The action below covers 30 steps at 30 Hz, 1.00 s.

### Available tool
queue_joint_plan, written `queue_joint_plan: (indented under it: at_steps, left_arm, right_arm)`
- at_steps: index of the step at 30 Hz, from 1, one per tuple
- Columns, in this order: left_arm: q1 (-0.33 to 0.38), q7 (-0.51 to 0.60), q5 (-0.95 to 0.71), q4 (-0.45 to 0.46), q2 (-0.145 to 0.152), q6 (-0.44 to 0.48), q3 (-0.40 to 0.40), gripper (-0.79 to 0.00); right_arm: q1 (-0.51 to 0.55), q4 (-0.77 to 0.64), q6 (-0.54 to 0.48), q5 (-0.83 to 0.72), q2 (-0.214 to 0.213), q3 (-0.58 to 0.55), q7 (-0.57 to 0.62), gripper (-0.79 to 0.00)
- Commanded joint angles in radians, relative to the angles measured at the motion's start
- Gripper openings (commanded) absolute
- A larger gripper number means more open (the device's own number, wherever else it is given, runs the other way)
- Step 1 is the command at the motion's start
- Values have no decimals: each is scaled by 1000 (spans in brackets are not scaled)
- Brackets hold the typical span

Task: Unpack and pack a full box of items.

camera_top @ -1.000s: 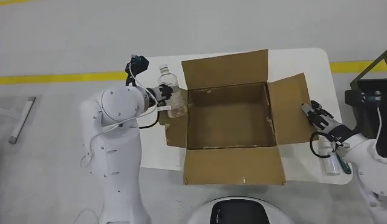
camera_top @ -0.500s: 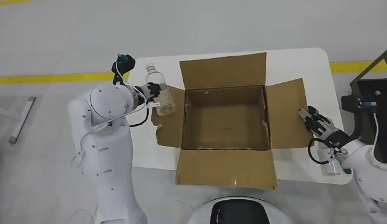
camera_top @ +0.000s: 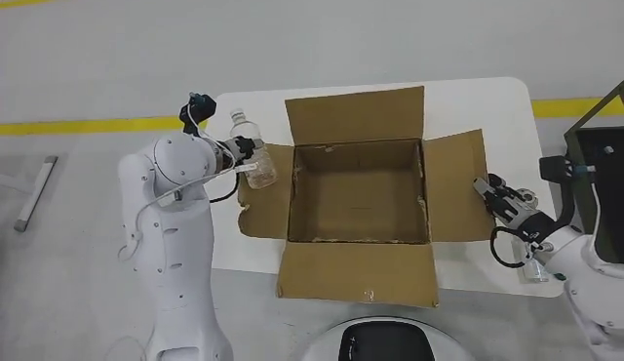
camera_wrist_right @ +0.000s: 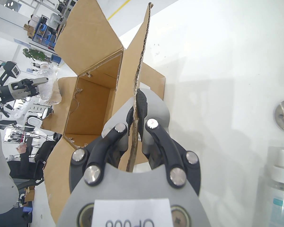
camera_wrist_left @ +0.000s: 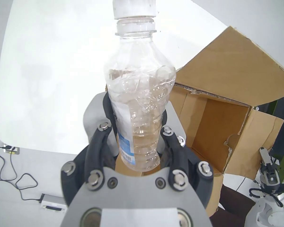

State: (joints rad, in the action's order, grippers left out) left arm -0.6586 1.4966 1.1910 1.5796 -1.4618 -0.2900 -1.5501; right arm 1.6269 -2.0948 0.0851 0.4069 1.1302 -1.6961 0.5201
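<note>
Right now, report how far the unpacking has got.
Done: the box looks empty inside, and a spray bottle sits on the table outside it. In hand: the left gripper holds a clear bottle beside the box; the right gripper pinches its side flap. Left: set that bottle down, then likely repack.

A cardboard box is sitting mid-table, its mouth opening upward and letting a gripper enter from above. The left gripper is holding a bottle above the left flap. The right gripper is pinching the raised right flap. A spray bottle is occupying the table's near right corner.
</note>
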Motion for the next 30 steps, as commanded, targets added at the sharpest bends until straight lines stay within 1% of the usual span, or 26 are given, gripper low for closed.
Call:
queue_joint_plan:
  at_steps: [1, 5, 7, 13, 15, 21, 26, 30]
  left_arm:
    - [15, -2, -11, -3, 2, -6, 0, -785]
    - [36, 6, -94, 7, 0, -4, 14, -785]
    - [44, 9, -125, 17, -1, -5, 35, -785]
    - [53, 14, -228, 48, -10, -19, 114, -785]
    - [53, 21, -236, 56, -12, -13, 145, -785]
    - [22, 11, -299, 25, -18, -23, 204, -785]
    - [-20, 25, -282, 24, -19, -9, 259, -785]
    - [-25, 19, -280, 8, -26, -15, 304, -785]
  right_arm:
    - [-4, -3, 3, 0, 0, 2, 1, -785]
    - [-10, -9, 10, -2, 0, 9, 0, -785]
    - [-13, -11, 13, 3, 0, 16, 0, -785]
    - [-23, -18, 27, 8, 1, 33, -5, -785]
    - [-24, -20, 29, 9, 2, 36, -6, -785]
    - [-21, -22, 31, 10, 1, 34, -7, -785]
    - [-20, -23, 29, 11, 1, 35, -5, -785]
    - [-26, -24, 26, 14, 1, 39, -4, -785]
